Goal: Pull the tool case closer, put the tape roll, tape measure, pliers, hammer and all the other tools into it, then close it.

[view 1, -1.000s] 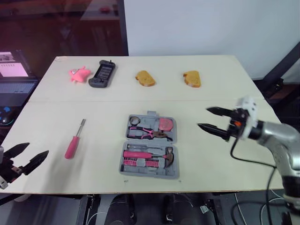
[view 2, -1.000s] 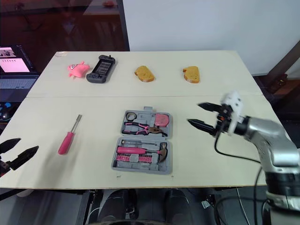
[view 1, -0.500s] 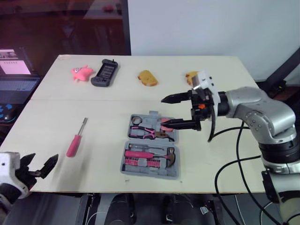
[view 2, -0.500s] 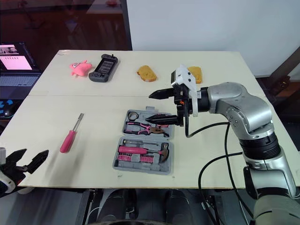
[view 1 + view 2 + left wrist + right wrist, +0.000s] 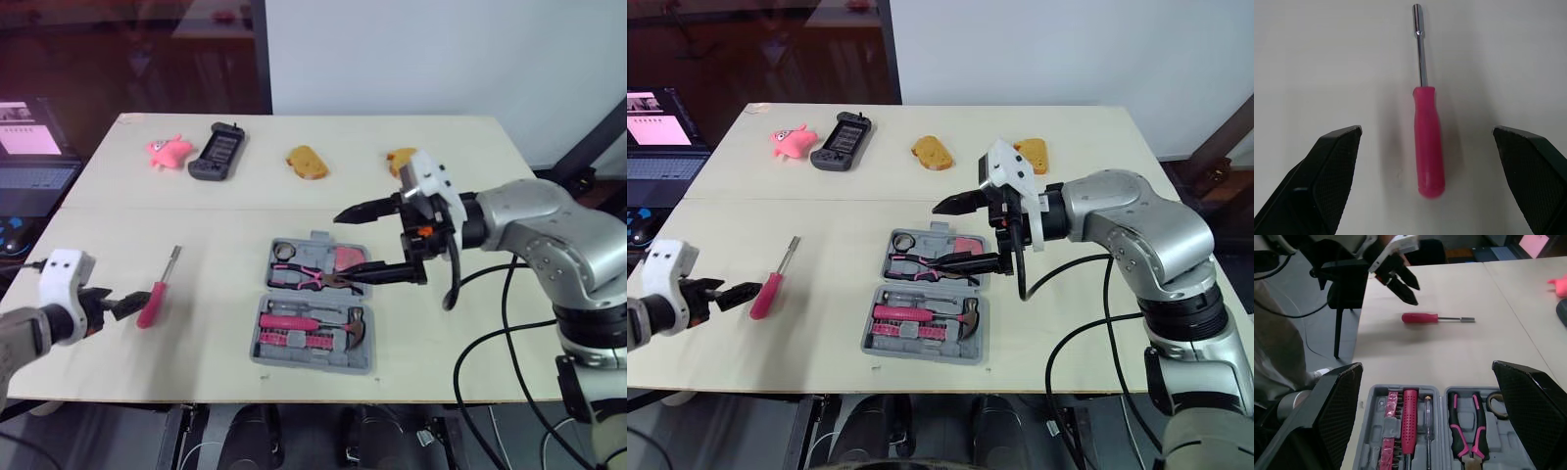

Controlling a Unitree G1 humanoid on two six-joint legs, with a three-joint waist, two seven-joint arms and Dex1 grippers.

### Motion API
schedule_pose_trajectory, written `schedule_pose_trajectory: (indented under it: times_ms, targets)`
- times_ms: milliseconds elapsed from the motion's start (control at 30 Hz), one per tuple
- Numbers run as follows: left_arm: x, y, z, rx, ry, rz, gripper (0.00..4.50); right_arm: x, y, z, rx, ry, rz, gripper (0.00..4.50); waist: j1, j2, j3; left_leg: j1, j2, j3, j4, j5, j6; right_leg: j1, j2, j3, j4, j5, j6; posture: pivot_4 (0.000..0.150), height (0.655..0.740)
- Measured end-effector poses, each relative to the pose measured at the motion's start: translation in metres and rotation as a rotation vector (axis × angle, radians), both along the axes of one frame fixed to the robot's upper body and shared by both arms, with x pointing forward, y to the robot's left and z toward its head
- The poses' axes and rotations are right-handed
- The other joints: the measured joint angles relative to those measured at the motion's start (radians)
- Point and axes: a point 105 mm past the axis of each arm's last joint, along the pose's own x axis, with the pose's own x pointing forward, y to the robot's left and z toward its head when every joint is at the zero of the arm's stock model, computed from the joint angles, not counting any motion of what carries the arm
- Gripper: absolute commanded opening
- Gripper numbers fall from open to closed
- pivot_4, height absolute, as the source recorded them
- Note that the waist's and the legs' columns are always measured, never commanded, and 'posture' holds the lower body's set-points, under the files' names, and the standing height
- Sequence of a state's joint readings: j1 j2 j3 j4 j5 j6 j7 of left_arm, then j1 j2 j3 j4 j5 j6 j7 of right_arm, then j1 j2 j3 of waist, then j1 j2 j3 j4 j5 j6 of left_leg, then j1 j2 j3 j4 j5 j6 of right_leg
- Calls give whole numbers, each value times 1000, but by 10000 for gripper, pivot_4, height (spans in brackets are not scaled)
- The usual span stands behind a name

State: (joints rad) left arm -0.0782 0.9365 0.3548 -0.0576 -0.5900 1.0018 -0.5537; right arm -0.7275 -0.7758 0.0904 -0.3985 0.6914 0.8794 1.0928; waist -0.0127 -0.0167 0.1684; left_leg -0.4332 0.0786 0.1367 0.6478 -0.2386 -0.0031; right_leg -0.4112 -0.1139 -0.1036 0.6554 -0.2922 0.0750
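On my feed the grey tool case (image 5: 315, 308) lies open flat on the table (image 5: 490, 323), at the near middle. Its far half holds the tape roll (image 5: 283, 252), the pliers (image 5: 309, 279) and the pink tape measure (image 5: 346, 258). Its near half holds the hammer (image 5: 345, 326), a clear-handled driver (image 5: 1409, 423) and a row of bits. One tool is outside it: a pink-handled screwdriver (image 5: 154, 294) lying on the table well to the left of the case, shaft pointing to the far side. My left end effector (image 5: 1426, 129) sits low at the near left, just short of that screwdriver's handle end. Its fingers (image 5: 1334, 161) are spread wide to either side of the handle, touching nothing and holding nothing. My right end effector (image 5: 340, 248) hangs over the far right part of the case. It is also wide open and empty, one fingertip over the pliers and tape measure; it does not touch them. Along the far edge lie a pink toy (image 5: 168, 152), a handheld game console (image 5: 216, 154) and two pieces of bread (image 5: 305, 163).
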Motion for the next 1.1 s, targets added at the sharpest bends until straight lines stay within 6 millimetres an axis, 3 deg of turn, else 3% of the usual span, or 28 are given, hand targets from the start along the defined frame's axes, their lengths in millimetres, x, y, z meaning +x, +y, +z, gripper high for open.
schedule_pose_trajectory:
  times_ms: [267, 500, 667, 967, 1067, 1100]
  targets:
    - [28, 0, -27, 87, 178, -37, 45000, -1, -4, -4, 6, -19, -63, 44665, 2, -1, 0, -11, -2, 1, 3, 3, -3, -14, 2, 0, 10, 1, 2, 1500, 7188]
    - [49, -9, -22, 113, 221, -44, 45000, -3, -5, -3, -2, -22, -69, 44665, 2, -2, 0, -11, -2, 1, 5, 3, -3, -13, 2, 0, 11, 1, 2, 1500, 7188]
    - [53, -8, -32, 130, 274, -28, 45000, -3, -6, -4, -6, -24, -74, 44665, 2, -2, 0, -11, -2, 2, 6, 4, -4, -13, 3, 0, 12, 1, 2, 1500, 7188]
    - [60, -12, -31, 145, 322, -22, 45000, 0, -7, -7, -12, -43, -87, 44665, 3, -2, 0, -12, -2, 2, 10, 4, -4, -12, 3, 0, 14, 1, 2, 1500, 7188]
    - [59, -12, -32, 138, 335, -17, 38188, 1, -8, -9, -19, -49, -96, 45000, 2, -2, 0, -12, -1, 2, 12, 4, -4, -12, 3, 0, 14, 1, 2, 1500, 7188]
    - [58, -12, -32, 136, 342, -15, 33662, 1, -8, -9, -20, -49, -97, 45000, 2, -2, 0, -12, -1, 2, 13, 4, -4, -12, 3, 0, 15, 1, 2, 1500, 7188]
